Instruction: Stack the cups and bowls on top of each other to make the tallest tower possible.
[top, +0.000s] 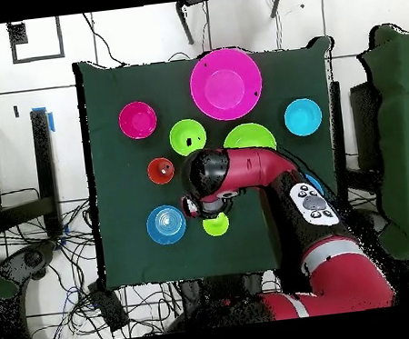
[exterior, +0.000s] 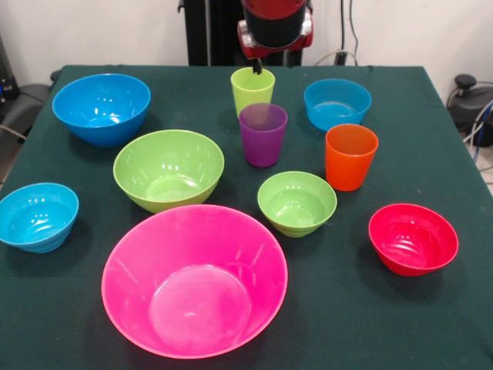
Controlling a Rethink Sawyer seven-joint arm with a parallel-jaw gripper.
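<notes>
Pincer (exterior: 260, 68) hung right at the lime cup's (exterior: 252, 89) rim at the desk's (exterior: 431, 324) far side, fingers hard to read, so can't tell its state. Cup looked light, stiff, glossy and probably slippery; I'd pinch the rim wall.

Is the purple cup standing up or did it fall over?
Standing up. The translucent purple plastic cup sits on its base on the green tablecloth, open mouth facing up. The overhead view hides it under the arm.
</notes>
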